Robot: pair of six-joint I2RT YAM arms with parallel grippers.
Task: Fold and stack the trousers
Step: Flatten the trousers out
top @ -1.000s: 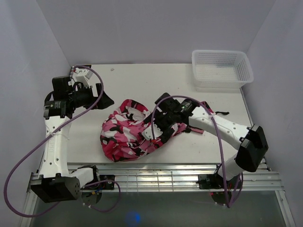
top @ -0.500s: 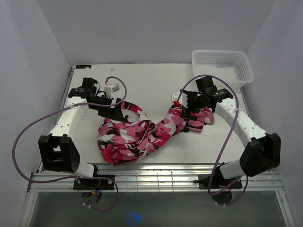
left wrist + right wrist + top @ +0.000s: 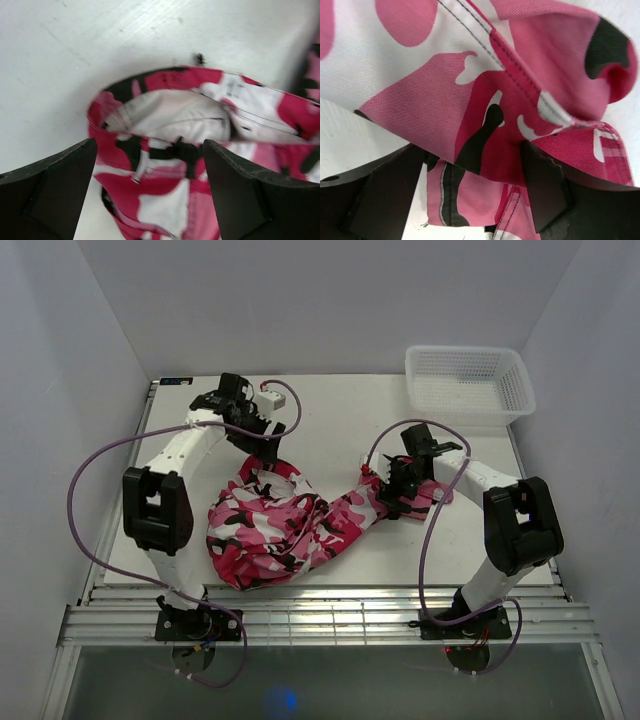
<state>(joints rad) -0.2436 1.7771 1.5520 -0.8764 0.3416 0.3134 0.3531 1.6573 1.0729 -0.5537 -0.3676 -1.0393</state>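
The pink, white and black camouflage trousers (image 3: 285, 530) lie crumpled in the middle of the table, with one leg stretched out to the right. My left gripper (image 3: 263, 447) is open just above the waistband end (image 3: 170, 110), and its fingers (image 3: 60, 180) straddle the waistband opening without touching it. My right gripper (image 3: 393, 492) is at the end of the stretched leg. In the right wrist view its jaws (image 3: 472, 155) stand wide apart, with a fold of the leg cloth (image 3: 470, 75) lying loosely between them.
A white mesh basket (image 3: 465, 352) stands at the back right corner. Bare white table (image 3: 330, 410) lies behind the trousers and to their left. Purple cables loop from both arms. The metal rail runs along the near edge.
My right gripper moved to the right and came down at the end of the stretched trouser leg. My left arm swung from the left side to just above the waistband.
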